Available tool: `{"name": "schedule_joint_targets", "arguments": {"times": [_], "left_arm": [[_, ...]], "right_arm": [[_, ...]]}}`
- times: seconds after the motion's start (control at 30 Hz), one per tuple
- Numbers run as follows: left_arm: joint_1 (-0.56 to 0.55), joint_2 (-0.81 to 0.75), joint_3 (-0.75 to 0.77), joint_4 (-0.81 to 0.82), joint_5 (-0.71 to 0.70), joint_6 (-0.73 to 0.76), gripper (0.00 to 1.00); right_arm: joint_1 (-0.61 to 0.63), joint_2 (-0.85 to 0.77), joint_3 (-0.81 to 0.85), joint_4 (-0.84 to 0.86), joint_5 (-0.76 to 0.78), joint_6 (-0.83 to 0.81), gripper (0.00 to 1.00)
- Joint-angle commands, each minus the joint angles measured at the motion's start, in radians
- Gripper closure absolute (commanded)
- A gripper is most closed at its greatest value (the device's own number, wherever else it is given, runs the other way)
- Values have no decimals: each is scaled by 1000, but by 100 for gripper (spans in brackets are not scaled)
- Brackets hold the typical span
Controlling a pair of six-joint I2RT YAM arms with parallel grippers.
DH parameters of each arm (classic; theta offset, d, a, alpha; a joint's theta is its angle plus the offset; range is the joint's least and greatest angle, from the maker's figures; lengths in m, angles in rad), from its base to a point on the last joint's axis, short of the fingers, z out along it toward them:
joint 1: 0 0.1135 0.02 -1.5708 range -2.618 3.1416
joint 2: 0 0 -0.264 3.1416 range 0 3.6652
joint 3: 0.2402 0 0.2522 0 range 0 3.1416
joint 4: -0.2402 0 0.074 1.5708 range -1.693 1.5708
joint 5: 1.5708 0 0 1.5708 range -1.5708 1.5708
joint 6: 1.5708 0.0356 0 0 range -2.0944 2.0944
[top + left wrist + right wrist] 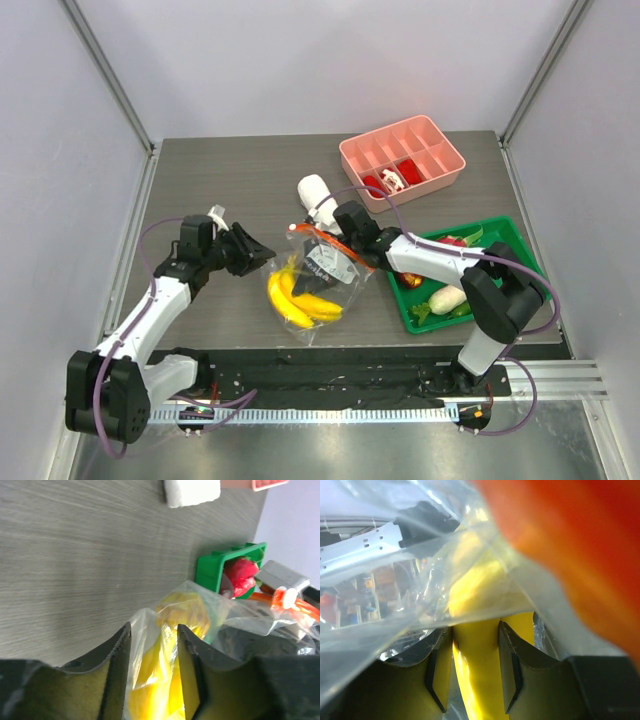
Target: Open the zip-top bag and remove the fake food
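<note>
Surface (230, 180) runs grey under both your arms. Green tray (517, 235) sits at the right with a white vegetable (447, 298) in it. The zip-top bag (340, 288) lies mid-surface, orange strip at its far end, banana (298, 298) inside. Your right hand (475, 627) is in the bag, fingers clamped narrow on that banana. Your left hand (153, 628) hovers at the bag's left edge, fingers part open.
</note>
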Motion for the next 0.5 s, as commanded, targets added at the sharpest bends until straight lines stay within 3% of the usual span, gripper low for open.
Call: {"name": "schedule_joint_targets", "arguments": {"times": [0.0, 0.1, 0.3, 0.47], "left_arm": [[5, -1, -20, 142, 72, -73, 60], [4, -19, -40, 115, 109, -86, 50], [5, -102, -34, -97, 66, -44, 45], [4, -90, -87, 11, 95, -147, 48]], "right_arm": [[1, -56, 21, 53, -55, 17, 99], [-4, -50, 27, 54, -48, 11, 99], [-5, -45, 36, 54, -42, 8, 99], [-5, -40, 50, 56, -45, 11, 99]]}}
